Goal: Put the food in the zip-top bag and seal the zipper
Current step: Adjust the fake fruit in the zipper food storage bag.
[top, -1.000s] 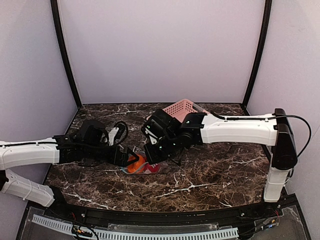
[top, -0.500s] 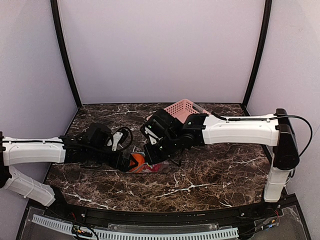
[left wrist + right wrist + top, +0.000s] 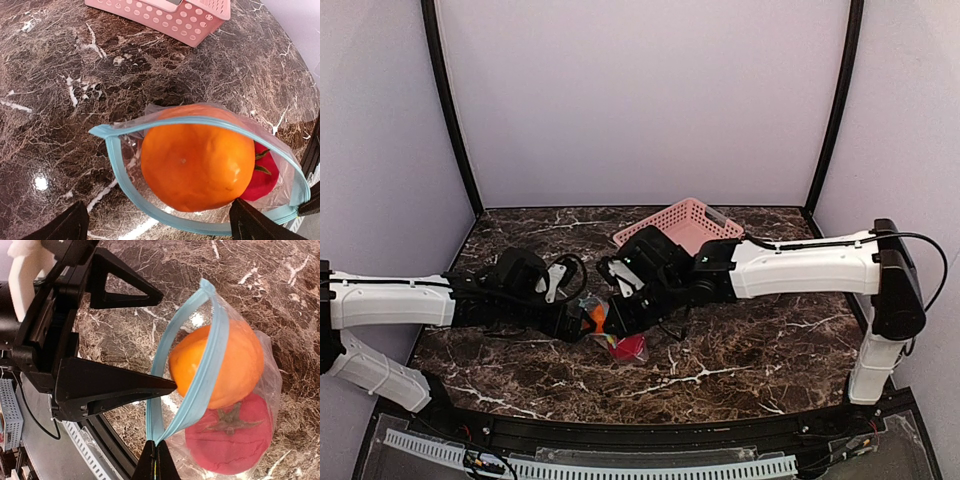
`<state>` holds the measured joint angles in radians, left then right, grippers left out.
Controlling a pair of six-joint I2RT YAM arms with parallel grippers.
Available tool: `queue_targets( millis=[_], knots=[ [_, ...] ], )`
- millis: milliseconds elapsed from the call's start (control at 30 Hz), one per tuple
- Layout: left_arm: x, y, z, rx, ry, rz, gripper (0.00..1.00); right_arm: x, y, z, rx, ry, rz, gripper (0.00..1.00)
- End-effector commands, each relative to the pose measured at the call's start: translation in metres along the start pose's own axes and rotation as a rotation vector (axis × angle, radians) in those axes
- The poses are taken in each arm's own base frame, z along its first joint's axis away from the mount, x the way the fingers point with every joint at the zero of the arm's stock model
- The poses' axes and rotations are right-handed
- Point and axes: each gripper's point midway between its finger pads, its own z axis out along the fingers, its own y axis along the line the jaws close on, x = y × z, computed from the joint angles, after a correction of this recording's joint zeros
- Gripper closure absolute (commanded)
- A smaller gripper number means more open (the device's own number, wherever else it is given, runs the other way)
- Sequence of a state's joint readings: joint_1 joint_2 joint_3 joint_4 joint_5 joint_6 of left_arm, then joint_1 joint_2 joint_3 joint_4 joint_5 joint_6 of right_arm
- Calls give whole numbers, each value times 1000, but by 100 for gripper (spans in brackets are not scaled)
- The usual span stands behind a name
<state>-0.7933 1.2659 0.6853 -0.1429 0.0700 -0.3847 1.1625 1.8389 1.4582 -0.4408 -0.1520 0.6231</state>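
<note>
The clear zip-top bag (image 3: pixel 272 371) hangs from my right gripper (image 3: pixel 157 446), which is shut on one end of the teal zipper (image 3: pixel 207 347). The zipper gapes open in a loop (image 3: pixel 118 176). The orange food (image 3: pixel 197 157) sits in the mouth of the bag, above the red food (image 3: pixel 230 437), which lies at the bag's bottom. My left gripper (image 3: pixel 159 204) is open wide at the bag's mouth, and one fingertip (image 3: pixel 167 385) touches the orange food. In the top view the left gripper (image 3: pixel 578 318) and right gripper (image 3: pixel 612 322) meet at the bag, with the red food (image 3: pixel 630 347) below.
A pink slotted basket (image 3: pixel 685 218) stands behind the grippers at the back of the dark marble table (image 3: pixel 750 350); it also shows in the left wrist view (image 3: pixel 165 12). Purple walls enclose the table on three sides.
My left gripper moved right, up to the bag's mouth. The bag has turned more upright and the red food now sits lower than the orange food.
</note>
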Motion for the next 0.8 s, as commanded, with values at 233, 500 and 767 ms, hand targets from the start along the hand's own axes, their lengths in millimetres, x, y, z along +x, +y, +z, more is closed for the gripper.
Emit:
queue_targets(
  millis=[233, 500, 767],
  knots=[
    [4, -5, 12, 43, 0, -16, 1, -14, 49, -29, -251, -114, -117, 100],
    [-1, -9, 19, 78, -33, -66, 1, -10, 50, -28, -273, -117, -135, 100],
    [5, 8, -5, 22, -71, -227, 8, 0, 1, -9, -35, -89, -56, 100]
  ],
)
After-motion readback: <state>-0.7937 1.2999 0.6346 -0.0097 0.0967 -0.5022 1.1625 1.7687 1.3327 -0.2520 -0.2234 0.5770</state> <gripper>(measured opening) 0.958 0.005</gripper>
